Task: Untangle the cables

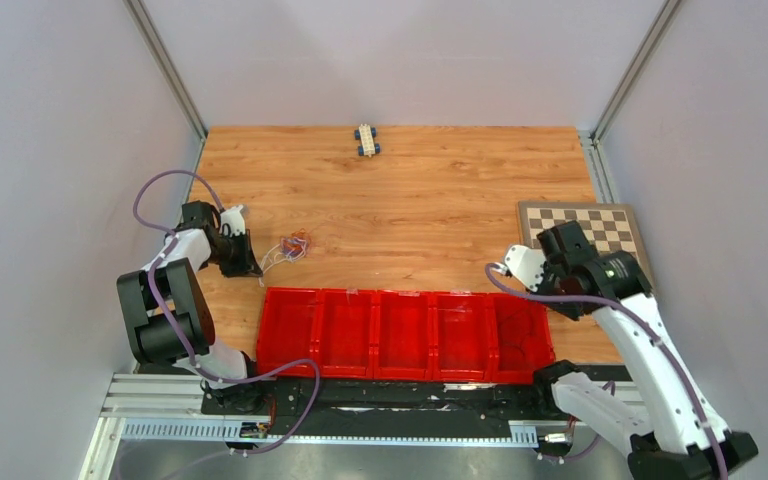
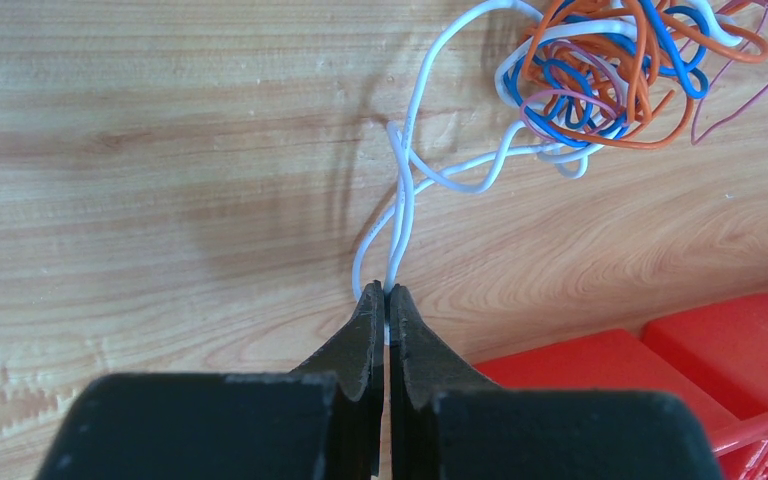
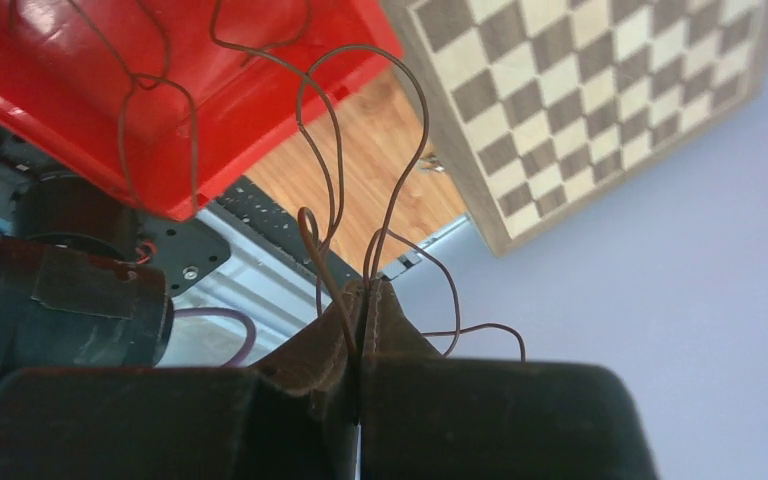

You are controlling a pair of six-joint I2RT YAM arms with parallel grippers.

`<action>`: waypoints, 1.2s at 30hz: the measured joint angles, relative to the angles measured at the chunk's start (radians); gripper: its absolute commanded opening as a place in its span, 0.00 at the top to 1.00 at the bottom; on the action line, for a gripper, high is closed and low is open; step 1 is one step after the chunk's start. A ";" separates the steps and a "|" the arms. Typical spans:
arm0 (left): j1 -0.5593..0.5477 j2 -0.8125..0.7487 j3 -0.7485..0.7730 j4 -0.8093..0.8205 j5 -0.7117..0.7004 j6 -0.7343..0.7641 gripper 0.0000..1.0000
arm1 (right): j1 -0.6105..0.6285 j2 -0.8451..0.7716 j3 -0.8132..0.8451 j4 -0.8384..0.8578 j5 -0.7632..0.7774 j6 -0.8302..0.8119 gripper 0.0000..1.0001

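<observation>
The cables lie as a small multicoloured knot [image 1: 294, 246] on the wooden table; the left wrist view shows orange, blue, white and reddish-purple strands wound together [image 2: 610, 80]. A white cable [image 2: 400, 210] runs out of the knot down to my left gripper [image 2: 386, 290], which is shut on it just left of the knot [image 1: 256, 270]. My right gripper [image 3: 368, 285] is shut on a thin dark brown cable [image 3: 369, 262] that loops in the air away from the knot. That gripper [image 1: 507, 268] hangs above the right end of the red bins.
A row of red bins [image 1: 400, 293] spans the near side of the table, its corner in both wrist views [image 2: 660, 370] [image 3: 110, 100]. A chessboard [image 1: 585, 228] [image 3: 580, 90] lies at the right edge. A small toy car [image 1: 366, 140] sits at the far edge.
</observation>
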 measured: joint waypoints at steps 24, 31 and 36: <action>0.000 0.000 -0.001 0.005 0.000 -0.002 1.00 | 0.228 0.302 -0.041 0.229 -0.438 0.147 1.00; 0.000 0.000 -0.001 0.004 -0.001 -0.001 1.00 | 0.171 0.272 -0.153 0.292 -0.476 0.110 1.00; 0.000 0.001 0.000 0.001 -0.001 0.000 1.00 | 0.111 0.188 -0.243 0.298 -0.471 0.071 1.00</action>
